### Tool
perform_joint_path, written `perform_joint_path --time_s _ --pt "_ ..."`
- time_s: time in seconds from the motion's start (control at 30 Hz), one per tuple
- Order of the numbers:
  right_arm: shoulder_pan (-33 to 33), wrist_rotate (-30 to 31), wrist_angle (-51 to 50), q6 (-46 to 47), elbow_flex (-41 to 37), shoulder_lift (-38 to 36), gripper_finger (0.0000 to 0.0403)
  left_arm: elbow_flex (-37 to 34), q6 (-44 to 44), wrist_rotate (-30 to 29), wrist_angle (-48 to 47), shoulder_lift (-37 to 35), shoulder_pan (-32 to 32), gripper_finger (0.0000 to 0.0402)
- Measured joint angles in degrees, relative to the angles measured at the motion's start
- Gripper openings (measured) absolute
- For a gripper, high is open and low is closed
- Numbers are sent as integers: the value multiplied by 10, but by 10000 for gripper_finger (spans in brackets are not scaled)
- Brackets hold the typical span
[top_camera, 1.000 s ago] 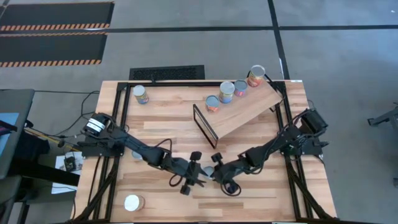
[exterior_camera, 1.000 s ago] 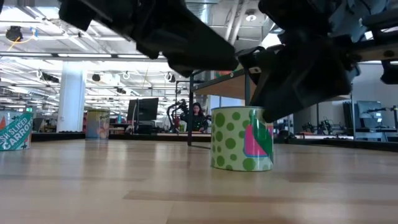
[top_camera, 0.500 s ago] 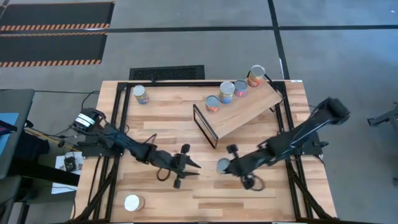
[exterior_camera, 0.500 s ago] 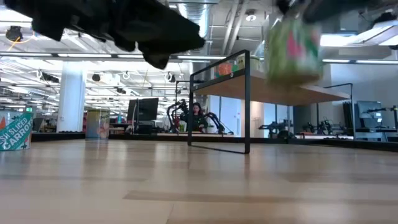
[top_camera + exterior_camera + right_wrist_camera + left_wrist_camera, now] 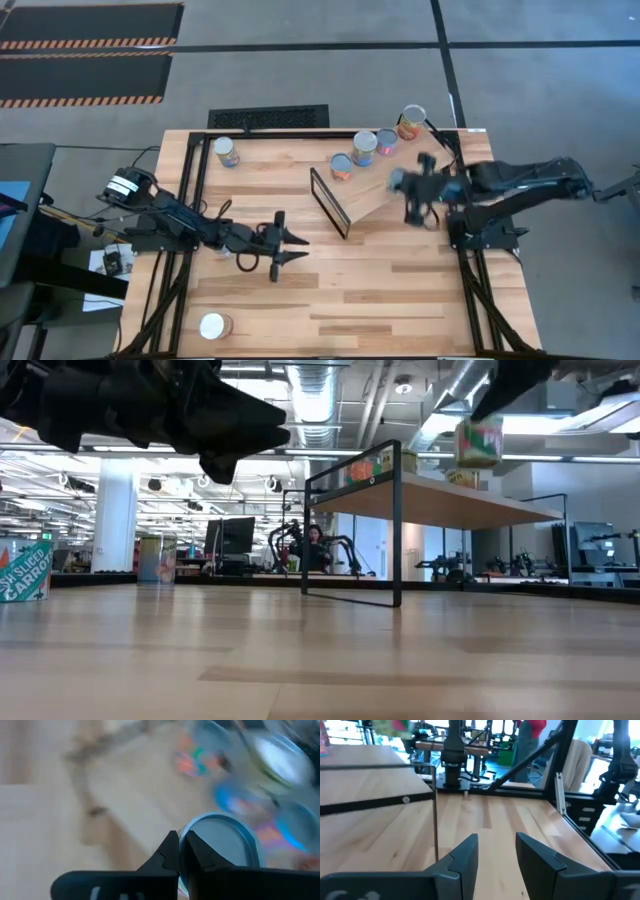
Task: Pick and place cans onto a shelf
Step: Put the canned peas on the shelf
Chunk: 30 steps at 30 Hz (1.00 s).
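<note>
Can held above the shelf by the right gripper.

A white-topped can [image 5: 212, 325] is seen at the table's [image 5: 400, 300] near left corner, and another can [image 5: 227, 152] at the far left. The left gripper [image 5: 296, 246] is held low over the table middle, fingers parted and empty. Four cans [image 5: 365, 148] are lined along the far edge of the tilted shelf [image 5: 375, 195]. The right gripper [image 5: 397, 181] is clamped on a green-spotted can [image 5: 478, 441], suspended over the shelf.
</note>
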Motion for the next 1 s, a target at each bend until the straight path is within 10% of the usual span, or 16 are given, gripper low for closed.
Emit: perform_joint_path --time_s 0.37,1.0 --pt "-235 -124 22 -52 -5 29 22 1 2 -19 -3 1 2 121" --pt "-284 -152 39 -24 -5 68 38 1 2 -22 -6 1 2 121"
